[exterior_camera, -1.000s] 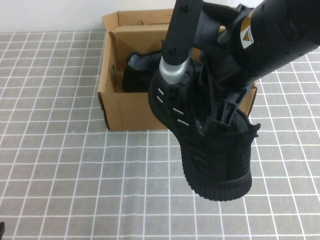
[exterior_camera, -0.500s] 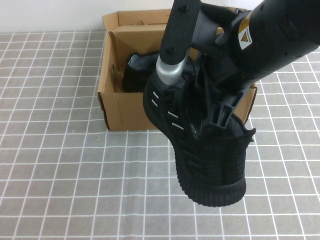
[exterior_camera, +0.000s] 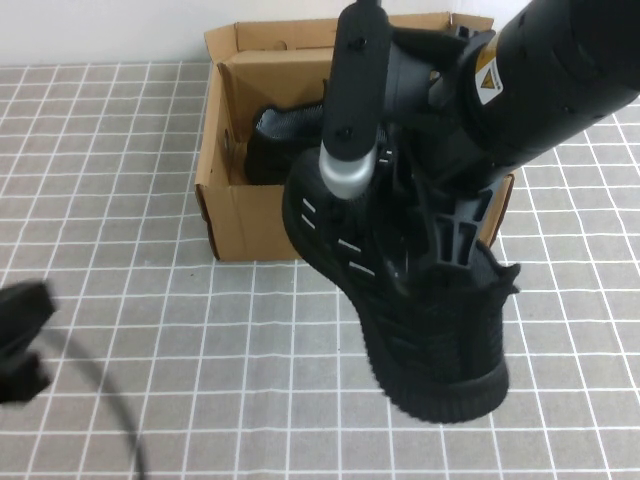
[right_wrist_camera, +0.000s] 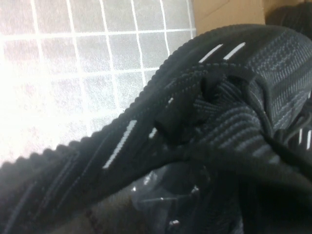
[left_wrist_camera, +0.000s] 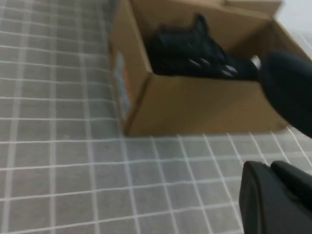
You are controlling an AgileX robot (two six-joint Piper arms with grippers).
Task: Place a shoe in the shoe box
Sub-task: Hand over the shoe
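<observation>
My right gripper [exterior_camera: 440,235] is shut on the black knit shoe [exterior_camera: 430,320] and holds it in the air, toe toward the box, just in front of the shoe box [exterior_camera: 260,215]. White side dashes show on the shoe; its tongue label is hidden. In the right wrist view the shoe [right_wrist_camera: 195,112] fills the picture and hides the gripper. The brown cardboard box stands open with flaps up and shows in the left wrist view [left_wrist_camera: 195,105] too. My left gripper [exterior_camera: 20,340] is high at the left near edge, far from the box; its fingers [left_wrist_camera: 273,200] look shut and empty.
A matching black sneaker [exterior_camera: 280,145] lies inside the box and also shows in the left wrist view [left_wrist_camera: 195,48]. The table is covered by a grey cloth with a white grid [exterior_camera: 150,330]. A white wall runs behind the box.
My left gripper has come into view at the lower left. The held shoe has shifted slightly toward the near edge.
</observation>
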